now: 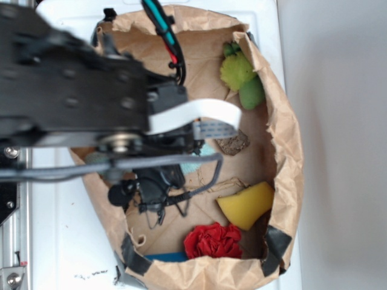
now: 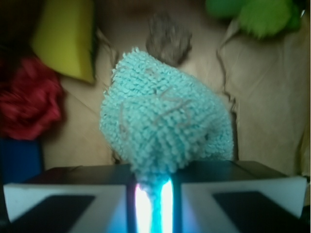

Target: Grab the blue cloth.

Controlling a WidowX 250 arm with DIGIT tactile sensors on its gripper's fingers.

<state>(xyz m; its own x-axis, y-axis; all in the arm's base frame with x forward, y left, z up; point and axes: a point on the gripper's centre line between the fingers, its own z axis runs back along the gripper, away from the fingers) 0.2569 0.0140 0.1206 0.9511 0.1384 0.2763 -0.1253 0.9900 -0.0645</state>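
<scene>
The blue cloth (image 2: 163,126) is a pale teal coarse-woven rag. In the wrist view it bunches up just beyond my gripper (image 2: 153,180), and a strand of it is pinched between the two nearly closed jaws. It hangs above the brown paper floor. In the exterior view only a teal patch of the cloth (image 1: 195,164) shows under the black arm. My gripper (image 1: 158,188) sits there, mostly hidden by the arm, over the middle of the paper-lined bin.
Brown paper walls (image 1: 285,139) ring the work area. Inside it lie a yellow sponge (image 1: 247,204), a red ruffled cloth (image 1: 213,240), a green plush toy (image 1: 242,75), a small brown scrap (image 1: 233,144) and a saturated-blue flat piece (image 1: 166,257).
</scene>
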